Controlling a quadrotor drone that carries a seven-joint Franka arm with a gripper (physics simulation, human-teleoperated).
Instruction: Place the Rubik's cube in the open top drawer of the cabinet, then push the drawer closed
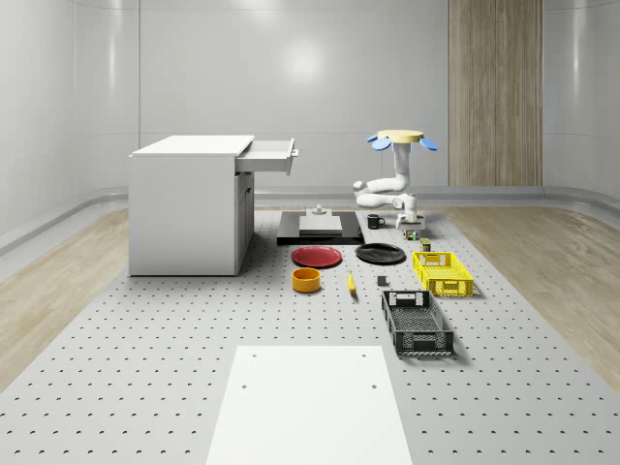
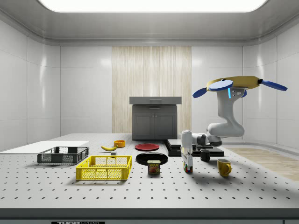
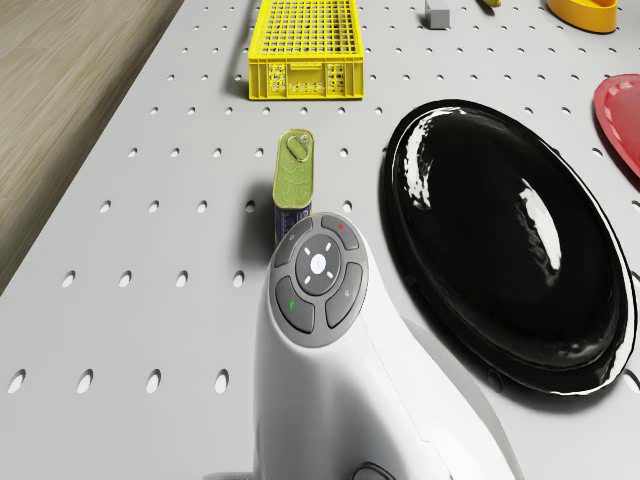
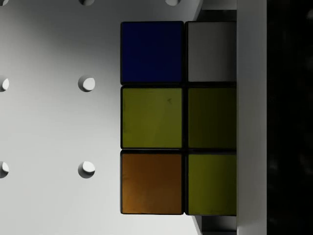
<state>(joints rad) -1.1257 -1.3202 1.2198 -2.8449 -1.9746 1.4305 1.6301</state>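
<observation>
The Rubik's cube (image 2: 188,167) stands on the perforated table at the whole-scene view's back right (image 1: 412,235). My gripper (image 2: 188,160) points straight down just above it. In the wrist view the cube (image 4: 151,117) shows blue, yellow and orange squares, and a grey and black edge hides its third column. The drone (image 1: 400,140) hovers above that corner, with the white arm (image 3: 330,380) bent down from it. At the left stands the white cabinet (image 1: 184,203), its top drawer (image 1: 271,155) pulled open toward the drone.
A Spam can (image 3: 293,180) lies close beside the cube, next to a black plate (image 3: 500,240). A yellow crate (image 1: 443,272), black crate (image 1: 417,322), red plate (image 1: 317,256), orange bowl (image 1: 306,280), banana (image 1: 351,283) and two mugs (image 2: 224,166) are spread around.
</observation>
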